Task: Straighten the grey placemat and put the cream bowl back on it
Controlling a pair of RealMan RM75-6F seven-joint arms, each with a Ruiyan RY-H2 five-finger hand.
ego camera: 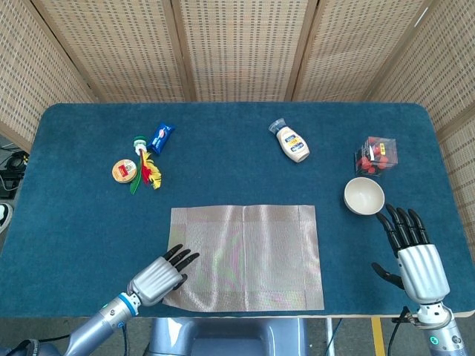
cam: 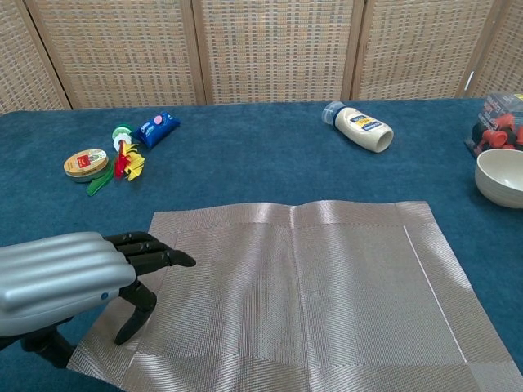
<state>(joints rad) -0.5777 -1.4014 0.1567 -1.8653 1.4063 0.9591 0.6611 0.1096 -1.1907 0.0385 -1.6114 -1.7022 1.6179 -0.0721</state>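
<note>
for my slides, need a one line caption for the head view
Left hand rests on the grey placemat corner; cream bowl waits beside it.

The worktop point(ego camera: 89, 222) is covered in deep teal-blue cloth. The placemat point(ego camera: 245, 256) is a pale grey-beige weave with a sheen, its border band slightly darker and marked off by thin lines. The bowl point(ego camera: 364, 196) is cream inside and out. The squeeze bottle point(ego camera: 292, 143) is off-white with a clear cap and a blue and yellow label. The small box point(ego camera: 375, 155) is clear, with red and black pieces inside. The tin point(ego camera: 125, 171) has a red and yellow lid. The packet point(ego camera: 160, 136) is blue with a white and red mark. Both the left hand point(ego camera: 157, 277) and the right hand point(ego camera: 412, 252) have silver backs and black fingers. The folding screen point(ego camera: 237, 44) is tan wicker lattice in light wooden frames.
</note>
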